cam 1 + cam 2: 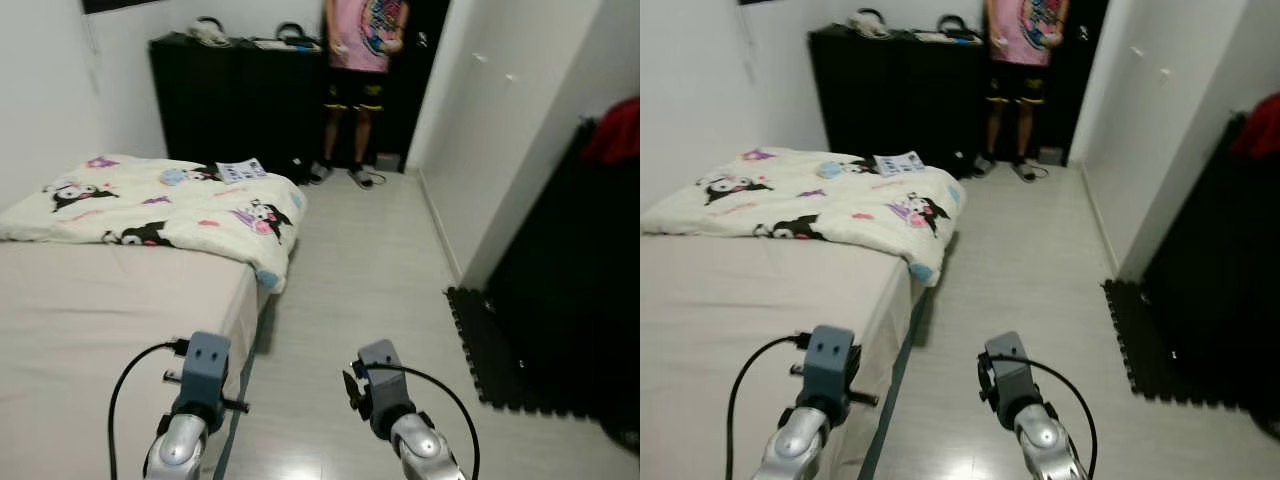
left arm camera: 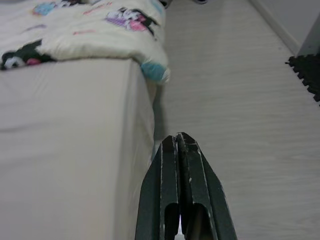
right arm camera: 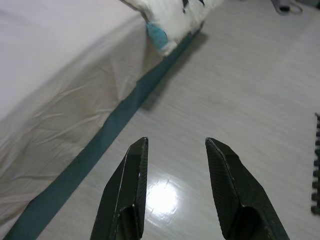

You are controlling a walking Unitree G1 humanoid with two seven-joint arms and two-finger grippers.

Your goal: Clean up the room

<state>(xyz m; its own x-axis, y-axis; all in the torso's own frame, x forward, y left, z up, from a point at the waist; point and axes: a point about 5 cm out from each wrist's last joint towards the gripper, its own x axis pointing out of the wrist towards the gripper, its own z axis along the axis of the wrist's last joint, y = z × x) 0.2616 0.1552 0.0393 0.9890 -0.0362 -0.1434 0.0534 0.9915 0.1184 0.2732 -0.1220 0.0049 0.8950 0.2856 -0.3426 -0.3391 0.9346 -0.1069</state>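
A cream quilt point(image 1: 165, 205) with cartoon prints lies bunched across the far end of the bed point(image 1: 90, 320), one corner hanging over the bed's side. A small printed booklet point(image 1: 241, 171) rests on the quilt's far edge. Both my arms are held low in front of me. In the left wrist view my left gripper point(image 2: 178, 137) is shut with nothing in it, beside the bed's side. In the right wrist view my right gripper point(image 3: 175, 145) is open and empty above the pale floor point(image 3: 240, 100).
A person point(image 1: 362, 70) in a pink shirt stands at the far end by a black cabinet point(image 1: 235, 95) with headphones on top. A black foam mat point(image 1: 495, 345) and dark furniture point(image 1: 575, 280) line the right side. White wall point(image 1: 500, 110) on the right.
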